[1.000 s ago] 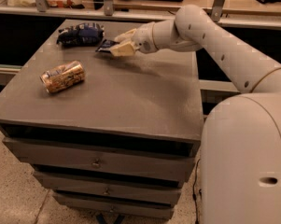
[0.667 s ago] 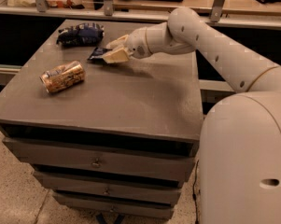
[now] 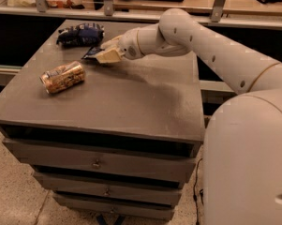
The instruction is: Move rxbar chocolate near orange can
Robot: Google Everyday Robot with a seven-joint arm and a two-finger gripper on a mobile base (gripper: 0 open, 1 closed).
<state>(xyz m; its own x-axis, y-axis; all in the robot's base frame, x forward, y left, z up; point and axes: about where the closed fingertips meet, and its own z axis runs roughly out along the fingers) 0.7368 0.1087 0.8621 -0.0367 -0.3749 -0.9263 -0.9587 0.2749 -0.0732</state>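
Grip: gripper (image 3: 104, 55), upper centre-left, was clamped on rxbar chocolate (image 3: 91, 53).
Left: bar unreleased, apart from orange can (image 3: 63, 77) lower left.

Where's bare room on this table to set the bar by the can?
Bare tabletop lies right of the orange can, in front of the claw, which holds the rxbar chocolate; the right half is free too. The back left, around the blue snack bag, is crowded.

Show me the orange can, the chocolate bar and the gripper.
orange can (image 3: 63, 77): camera view, middle of its side.
chocolate bar (image 3: 90, 54): camera view, its exposed dark end.
gripper (image 3: 101, 53): camera view, between fingertips, above the table's (image 3: 145, 102) rear.
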